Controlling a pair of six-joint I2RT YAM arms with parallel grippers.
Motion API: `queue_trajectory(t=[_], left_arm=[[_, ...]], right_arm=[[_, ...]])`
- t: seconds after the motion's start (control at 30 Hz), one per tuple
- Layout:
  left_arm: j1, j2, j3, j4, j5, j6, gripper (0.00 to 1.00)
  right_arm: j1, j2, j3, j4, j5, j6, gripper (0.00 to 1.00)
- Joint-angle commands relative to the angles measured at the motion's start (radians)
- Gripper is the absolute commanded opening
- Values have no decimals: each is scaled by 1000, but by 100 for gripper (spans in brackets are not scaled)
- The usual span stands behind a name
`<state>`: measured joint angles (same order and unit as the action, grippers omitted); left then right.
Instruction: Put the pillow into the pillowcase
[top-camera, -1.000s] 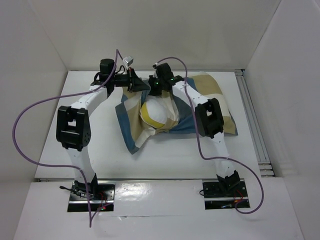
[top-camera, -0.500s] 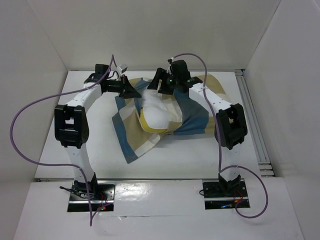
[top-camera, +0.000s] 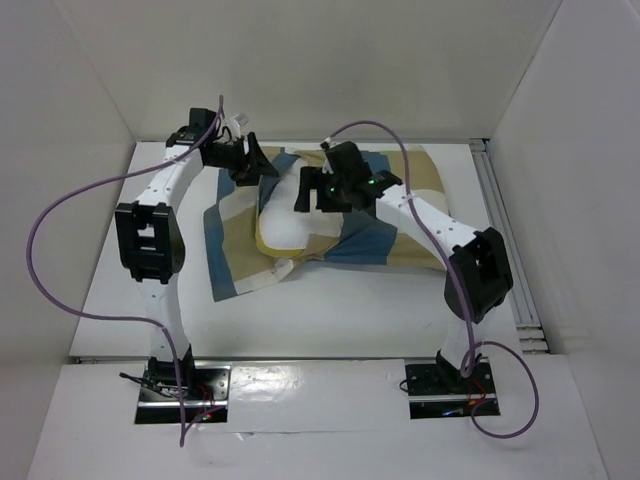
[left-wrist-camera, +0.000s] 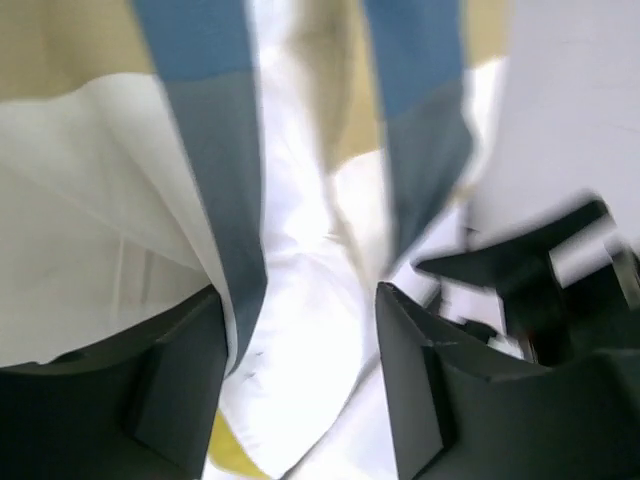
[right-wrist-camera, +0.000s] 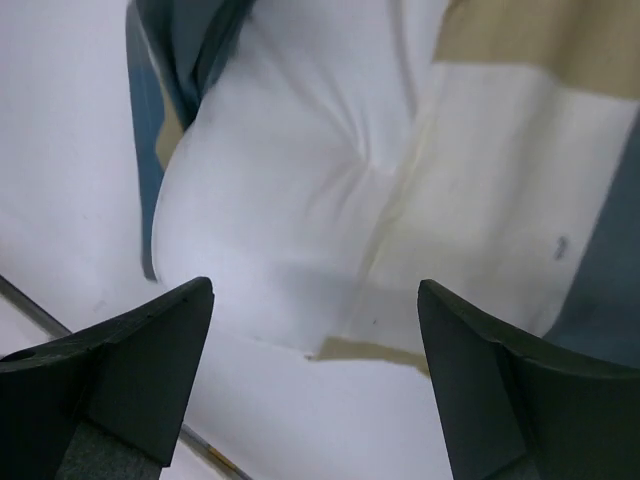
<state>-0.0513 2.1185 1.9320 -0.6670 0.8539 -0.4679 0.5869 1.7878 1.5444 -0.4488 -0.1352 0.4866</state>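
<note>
Pillow (top-camera: 283, 225): partly inside pillowcase (top-camera: 232, 252), white end showing. L gripper (top-camera: 252, 165): fingers spread, cloth betw. them. R gripper (top-camera: 304, 192): spread wide above pillow.

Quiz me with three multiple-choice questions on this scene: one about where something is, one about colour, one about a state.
1. Where is the pillow?
A. Wholly uncovered
B. Partly inside the pillowcase, with a white part showing
C. Lifted in the air

2. The pillowcase checks are:
A. Red and black
B. Green and pink
C. Blue, tan and cream

3. The right gripper is:
A. Open, holding nothing
B. Shut on the pillow
C. Out of view

Answers:
1 B, its right part lies under the checked cloth.
2 C, those blocks show in every view.
3 A, its jaws stand wide apart above the pillow.
</note>
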Motion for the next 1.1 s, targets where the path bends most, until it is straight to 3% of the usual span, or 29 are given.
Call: queue_trajectory(t=[0.0,0.13,0.2,0.3,0.43,0.7,0.8,0.9,0.97,1.03,1.07], left_arm=[[-5,-115,-14,-134,-237,69,72],[-5,-336,-309,-92,-481,-26,68],[-5,-475,-430,13,-495,-70,65],[-5,-561,-605,119,-405,-95,69],[-5,-516,-685,250,-340,-136,72],[-25,-391,-694,430,-469,-155,73],[-25,-368,-694,458,-444,-166,64],[-25,-347,-685,471,-402,-189,19],[-25,-327,-685,471,-362,-189,0],[-25,-327,-674,471,-340,-189,0],[-25,-327,-674,483,-320,-189,0]], right_arm=[[57,-59,-7,-122,138,-118,90],[102,-47,55,-146,164,-164,94],[154,-19,100,-169,307,-164,94],[186,42,175,-206,347,-174,95],[261,104,230,-217,371,-195,96],[317,225,319,-208,382,-195,100],[327,278,319,-208,405,-206,100],[327,329,319,-199,417,-206,99],[317,350,307,-199,417,-206,86],[304,351,307,-188,417,-195,64],[291,351,307,-188,417,-195,29]])
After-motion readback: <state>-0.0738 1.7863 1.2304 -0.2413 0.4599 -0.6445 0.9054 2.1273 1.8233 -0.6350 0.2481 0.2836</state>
